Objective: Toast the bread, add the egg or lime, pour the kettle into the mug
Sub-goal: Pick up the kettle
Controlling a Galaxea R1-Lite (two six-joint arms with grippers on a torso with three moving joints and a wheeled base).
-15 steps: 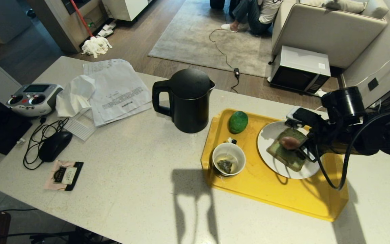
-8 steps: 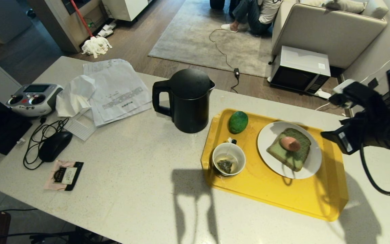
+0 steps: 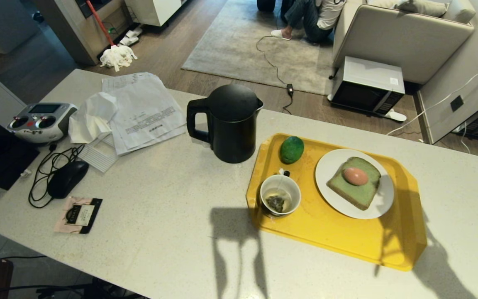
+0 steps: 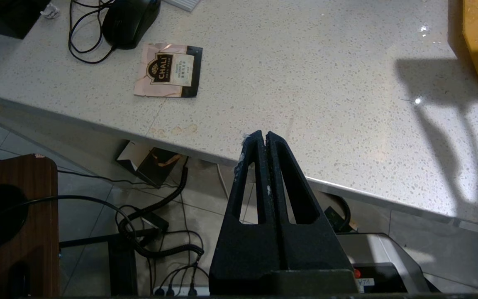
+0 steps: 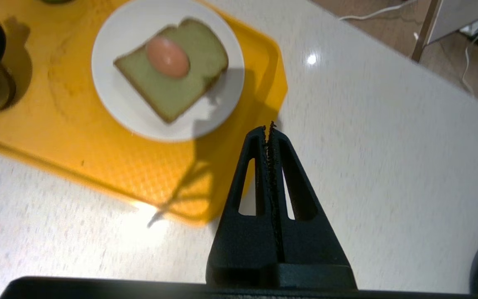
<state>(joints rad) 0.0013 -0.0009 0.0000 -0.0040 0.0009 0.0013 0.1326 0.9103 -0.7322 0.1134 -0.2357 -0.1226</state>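
On the yellow tray (image 3: pixel 330 236) a white plate (image 3: pixel 382 203) carries the pale green bread (image 3: pixel 357 189) with the reddish-brown egg (image 3: pixel 355 176) lying on top. The dark green lime (image 3: pixel 291 149) rests at the tray's far corner. The mug (image 3: pixel 280 195), white inside with a tea bag and some liquid, stands at the tray's left. The tall black kettle (image 3: pixel 230 124) is on the counter left of the tray. Neither arm shows in the head view. My right gripper (image 5: pixel 269 126) hangs shut and empty above the counter beside the tray's corner, apart from the bread (image 5: pixel 176 83) and egg (image 5: pixel 167 57). My left gripper (image 4: pixel 263 135) is shut and empty at the counter's near edge.
Left on the counter lie papers (image 3: pixel 139 110), a crumpled tissue (image 3: pixel 91 116), a remote controller (image 3: pixel 42 120), a black mouse with cable (image 3: pixel 67 178) and a tea sachet (image 3: pixel 79 214). Beyond the counter are a microwave (image 3: pixel 367 85) on the floor, a sofa and a seated person (image 3: pixel 313 16).
My right gripper let go of the egg, leaving it on the bread, pulled back off the plate to the right and out of the head view, and shut.
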